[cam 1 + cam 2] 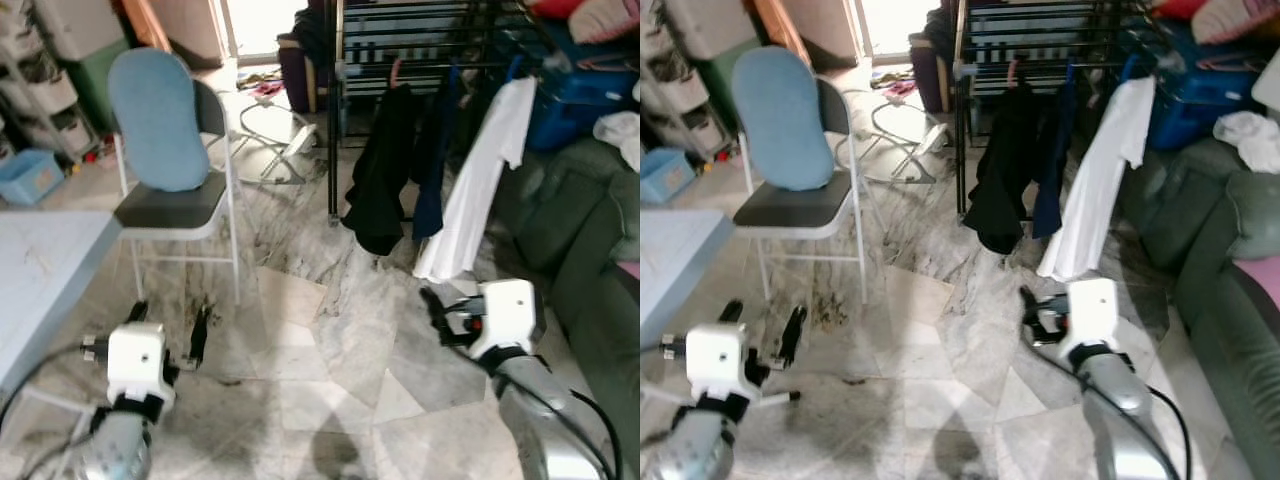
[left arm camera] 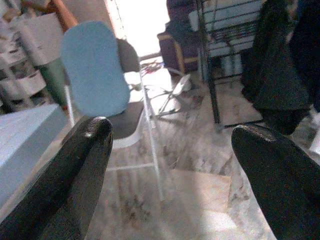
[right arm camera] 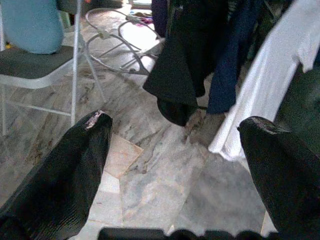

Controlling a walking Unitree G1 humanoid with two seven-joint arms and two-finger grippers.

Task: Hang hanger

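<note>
Both grippers are held low over the marble floor (image 1: 330, 330) with fingers spread and empty: the left gripper (image 1: 170, 335) at lower left, the right gripper (image 1: 438, 312) at lower right. In the upper middle of the frame a black rack (image 1: 400, 40) carries a black garment (image 1: 380, 180), a navy garment (image 1: 432, 170) and a white shirt (image 1: 470, 200), each on a hanger; a pink hanger hook (image 1: 397, 72) shows over the black one. A folding chair (image 1: 175, 150) with a blue cushion (image 1: 155, 120) stands at upper left, a blue table (image 1: 40, 270) at the left edge, a green sofa (image 1: 590, 250) at right.
</note>
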